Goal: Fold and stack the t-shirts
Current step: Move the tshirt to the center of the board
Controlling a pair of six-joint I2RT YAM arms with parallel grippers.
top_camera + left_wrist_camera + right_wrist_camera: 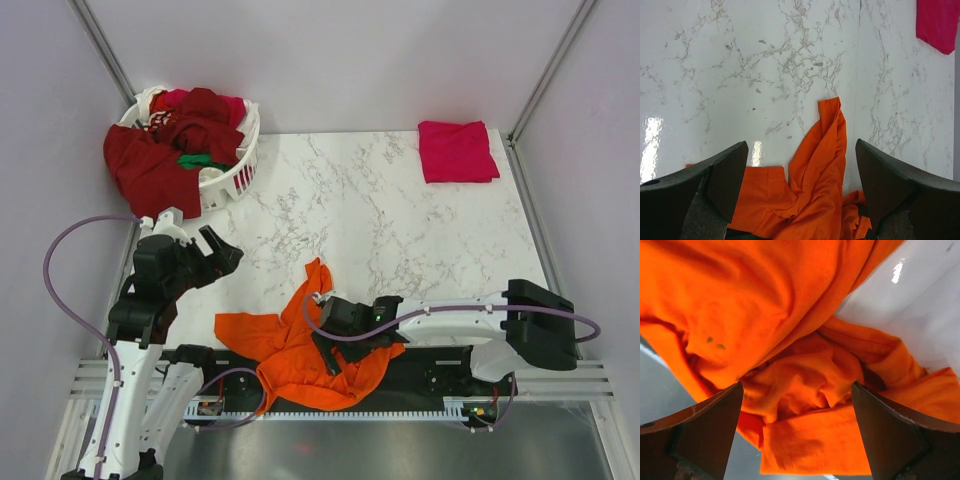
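At the near edge, crumpled orange t-shirt [290, 352] under the wide-open, empty right pincer [330, 354], left pincer [222, 250] also open, apart

The left hand [800, 146] hangs above the white marbled desk [740, 60], its dark fingers [725, 175] spread wide apart. A crumpled orange t-shirt [815, 170] lies between them, one narrow strip reaching forward. Far ahead on the hand's right, a magenta-pink t-shirt [940, 25] shows at the edge

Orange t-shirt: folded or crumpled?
Crumpled. The orange t-shirt lies bunched and wrinkled at the table's near edge, a strip of cloth sticking out toward the middle.
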